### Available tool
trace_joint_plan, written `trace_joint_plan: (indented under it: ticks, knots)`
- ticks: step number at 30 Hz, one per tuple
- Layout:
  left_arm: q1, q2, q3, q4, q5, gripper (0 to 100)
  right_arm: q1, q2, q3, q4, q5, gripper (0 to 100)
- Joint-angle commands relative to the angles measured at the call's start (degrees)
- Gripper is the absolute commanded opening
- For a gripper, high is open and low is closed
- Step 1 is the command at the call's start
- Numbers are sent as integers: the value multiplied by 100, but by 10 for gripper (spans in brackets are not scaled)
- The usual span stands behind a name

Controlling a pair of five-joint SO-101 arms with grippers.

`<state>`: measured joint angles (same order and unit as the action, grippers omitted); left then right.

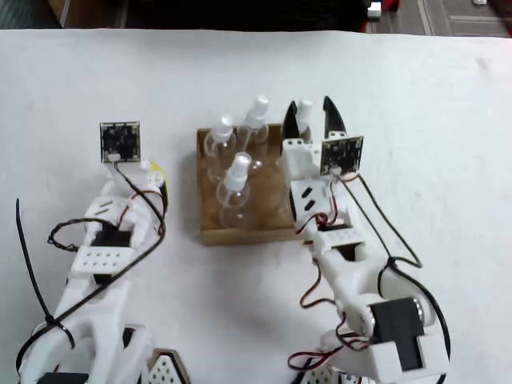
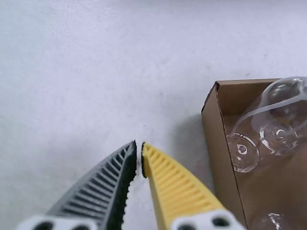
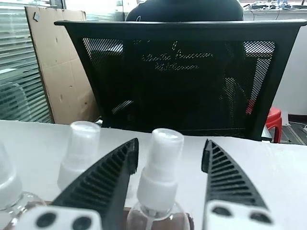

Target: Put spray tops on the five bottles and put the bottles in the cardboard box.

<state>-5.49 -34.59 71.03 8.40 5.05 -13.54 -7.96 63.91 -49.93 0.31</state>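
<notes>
Tabletop (image 1: 432,88) white, cardboard box (image 1: 240,234) on it, mesh chair (image 3: 182,72) behind

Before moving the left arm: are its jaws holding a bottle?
No, the left gripper has its jaws shut together, nothing between them, over the table.

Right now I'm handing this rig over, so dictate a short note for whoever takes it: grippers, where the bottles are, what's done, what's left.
Left gripper: fingers shut, empty, over the table beside the cardboard box.
Right gripper: fingers open on either side of the spray top on a fourth bottle at the box's far corner, not clamped.
Done: three bottles stand in the box with tops on.
Left: I cannot tell whether the fourth bottle is fully inside the box. I count four bottles, so find, top and box the fifth.
</notes>
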Motion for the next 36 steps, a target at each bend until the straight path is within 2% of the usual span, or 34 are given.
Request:
trace_joint_plan:
  ticks: [1, 12, 18, 20, 23, 28, 31, 33, 36]
  knots:
    - [66, -198, -70, -141, -62, 24, -180, -787, 387, -40, 9, 190]
    - [66, -198, -70, -149, -62, 24, -207, -2141, 958, -31, -44, 188]
    - [66, -198, -70, -158, -70, 24, -198, -3512, 1046, 189, -44, 187]
    - [66, -198, -62, -167, -70, 24, -198, -4145, 1081, 901, -44, 187]
    - [66, -198, -62, -167, -70, 24, -136, -5156, 1037, 2747, -44, 187]
    - [66, -189, -62, -167, -70, 24, 1130, -6624, -35, 6255, -53, 187]
    - [66, -163, -62, -167, -70, 24, 1859, -6712, -1073, 8004, -26, 187]
    - [66, -163, -53, -167, -70, 24, 2167, -6448, -1512, 8523, -9, 187]
    - [66, -163, -53, -158, -70, 24, 2413, -5754, -1837, 8593, 9, 187]
